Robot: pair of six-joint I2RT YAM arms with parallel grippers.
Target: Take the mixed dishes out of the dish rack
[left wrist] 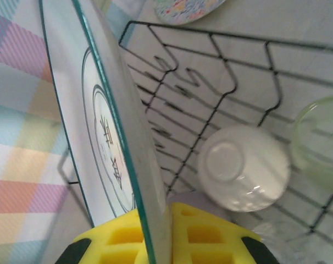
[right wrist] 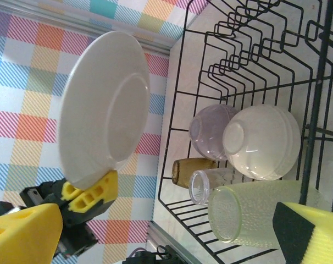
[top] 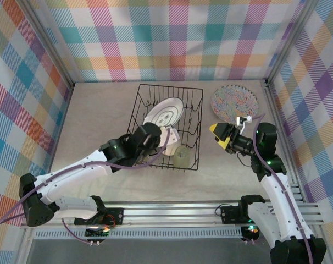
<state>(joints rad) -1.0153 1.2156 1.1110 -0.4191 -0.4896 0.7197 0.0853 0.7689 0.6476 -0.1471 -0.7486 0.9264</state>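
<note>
The left jaws pinch the rim of a large round plate (left wrist: 67,82), with hollow-celled yellow pads (left wrist: 202,236) on either side of its glassy green edge. Its face bears dark rings; its back is plain glossy white. It stands nearly upright over the black wire dish rack (top: 195,113). At one end of the rack a cream bowl (right wrist: 260,140), foot ring showing, lies with a pebbled pale yellow-green cup (right wrist: 249,212), a clear cup (right wrist: 207,184) and a small amber cup (right wrist: 189,170). The right jaws hang spread and empty beside the rack, near a speckled round plate (top: 234,103) lying flat on the beige bench (top: 100,110). The pads hide the held plate's lowest rim.
</note>
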